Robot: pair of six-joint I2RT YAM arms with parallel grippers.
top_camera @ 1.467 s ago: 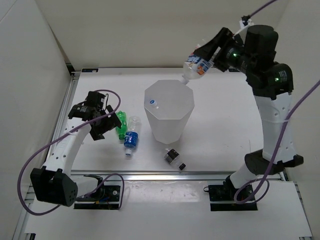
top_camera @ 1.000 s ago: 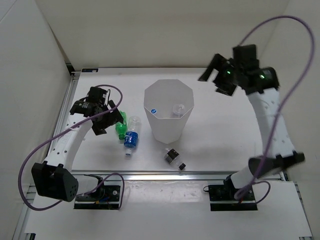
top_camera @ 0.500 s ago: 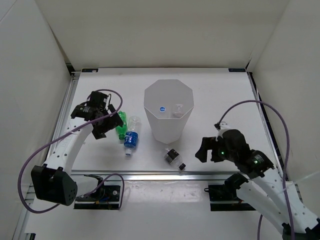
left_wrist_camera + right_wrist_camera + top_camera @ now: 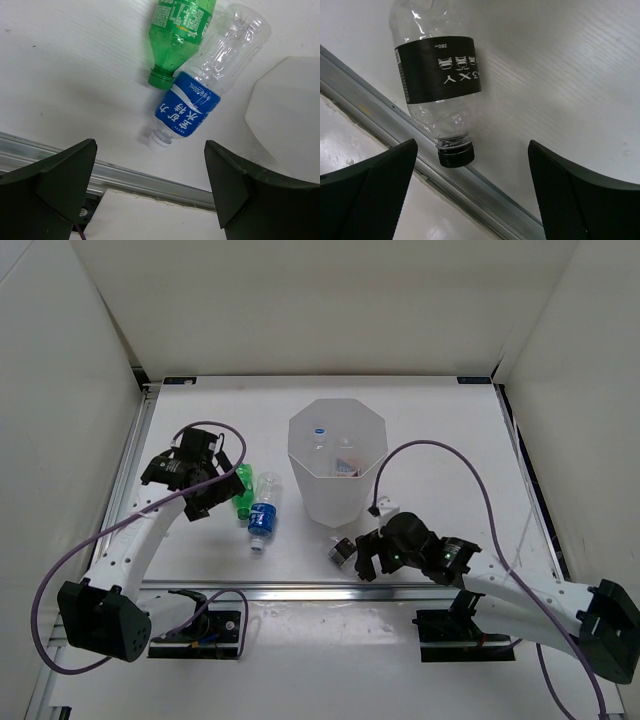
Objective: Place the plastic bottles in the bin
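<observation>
The bin (image 4: 335, 498), tall and translucent white, stands mid-table with two plastic bottles (image 4: 344, 464) lying inside. Left of it the green bottle (image 4: 240, 492) and the clear blue-labelled bottle (image 4: 262, 516) lie side by side; both show in the left wrist view, green (image 4: 180, 30) and blue-labelled (image 4: 192, 107). My left gripper (image 4: 207, 492) hovers open just left of them, empty (image 4: 150, 195). The short dark-labelled, black-capped bottle (image 4: 345, 554) lies by the front rail. My right gripper (image 4: 366, 562) is open right beside it, its cap (image 4: 454, 154) just ahead of the fingertips (image 4: 472, 195).
An aluminium rail (image 4: 300, 590) runs along the table's front edge, close under the dark-labelled bottle (image 4: 437, 85). White walls enclose the left, back and right. The bin's wall (image 4: 285, 115) fills the right side of the left wrist view.
My right arm let the labelled bottle fall into the bin, then swung from above the rim down to the front by the dark-labelled bottle. The left gripper barely moved.
</observation>
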